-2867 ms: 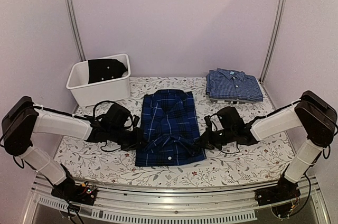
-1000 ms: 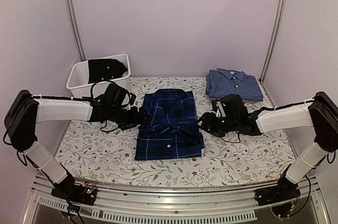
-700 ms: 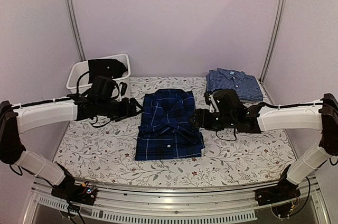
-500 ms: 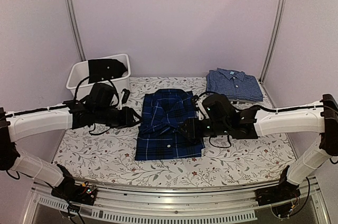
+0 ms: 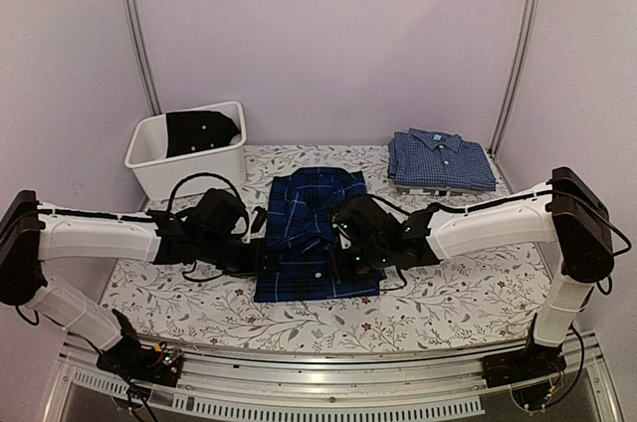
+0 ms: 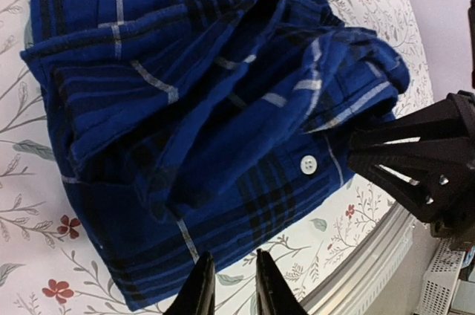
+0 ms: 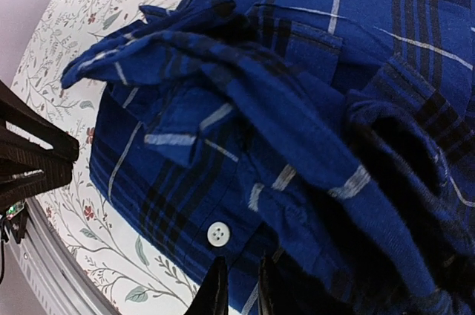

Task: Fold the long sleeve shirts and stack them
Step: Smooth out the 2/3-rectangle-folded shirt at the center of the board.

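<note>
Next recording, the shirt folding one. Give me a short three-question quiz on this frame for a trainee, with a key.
1. True or false: the plaid shirt lies on top of the light blue checked shirt.
2. Fill in: the white bin holds a ___ cloth.
3. Where is the light blue checked shirt? A) in the white bin B) folded at the far right of the table C) under the plaid shirt
Key: 1 false, they lie apart; 2 black; 3 B.
</note>
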Available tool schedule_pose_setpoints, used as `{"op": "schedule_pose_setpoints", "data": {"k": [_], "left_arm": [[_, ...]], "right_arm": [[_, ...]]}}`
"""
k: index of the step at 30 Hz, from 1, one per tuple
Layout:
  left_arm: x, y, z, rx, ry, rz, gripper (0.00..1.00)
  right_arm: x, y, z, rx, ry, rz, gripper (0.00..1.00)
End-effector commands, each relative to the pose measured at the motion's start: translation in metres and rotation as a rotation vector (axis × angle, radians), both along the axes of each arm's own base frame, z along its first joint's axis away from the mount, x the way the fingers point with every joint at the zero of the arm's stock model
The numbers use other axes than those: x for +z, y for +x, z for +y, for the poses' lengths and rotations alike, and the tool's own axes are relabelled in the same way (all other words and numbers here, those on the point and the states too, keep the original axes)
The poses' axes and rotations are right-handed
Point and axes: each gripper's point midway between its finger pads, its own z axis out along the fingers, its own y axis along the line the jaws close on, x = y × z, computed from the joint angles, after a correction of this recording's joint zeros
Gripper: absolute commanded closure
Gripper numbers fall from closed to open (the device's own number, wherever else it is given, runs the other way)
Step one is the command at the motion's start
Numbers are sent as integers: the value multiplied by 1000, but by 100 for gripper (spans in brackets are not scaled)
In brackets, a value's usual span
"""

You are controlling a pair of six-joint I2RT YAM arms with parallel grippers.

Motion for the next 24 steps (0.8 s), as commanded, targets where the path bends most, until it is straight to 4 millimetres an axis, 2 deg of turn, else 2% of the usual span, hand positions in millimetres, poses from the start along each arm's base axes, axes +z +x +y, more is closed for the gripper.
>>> {"op": "schedule_pose_setpoints", "data": {"k": [1, 7, 12, 15, 19, 21, 24], "left_arm": [[0, 15, -20, 6, -18, -23, 82], [4, 29, -31, 10, -8, -44, 82], [0, 32, -34, 13, 13, -45, 82], [-5, 39, -32, 30, 50, -54, 82], [-6, 57, -33, 47, 91, -88, 82], [-8, 71, -31, 68, 95, -92, 82], [-13, 93, -31, 88, 93, -93, 83]], "right_arm": [[-7, 31, -16, -115, -64, 2, 85], [-5, 78, -24, -192, -83, -32, 79], [-14, 116, -27, -227, -99, -42, 70], [-13, 133, -31, -233, -106, -50, 64], [1, 139, -30, -222, -113, -72, 59], [6, 134, -30, -215, -103, -67, 58], [12, 115, -32, -201, -89, -52, 57]]}}
